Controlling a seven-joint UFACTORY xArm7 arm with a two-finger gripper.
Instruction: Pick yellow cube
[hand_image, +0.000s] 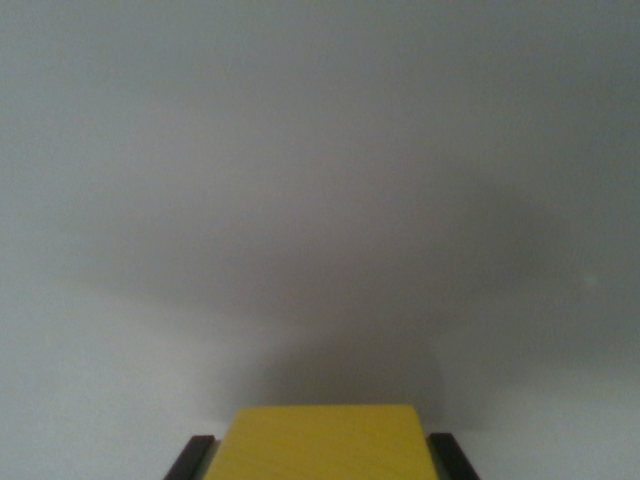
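The yellow cube (322, 442) fills the bottom middle of the wrist view, its flat top face showing. My gripper (322, 462) has its two black fingertips on either side of the cube, one at the wrist view's left (192, 458) and one at the right (452, 456). Both fingertips sit right against the cube's sides, so the jaws look shut on it. The lower part of the cube and the fingers are cut off by the frame's bottom edge.
A plain pale grey surface (320, 180) spreads out beyond the cube, blurred, with a soft dark shadow across the middle. No other objects show.
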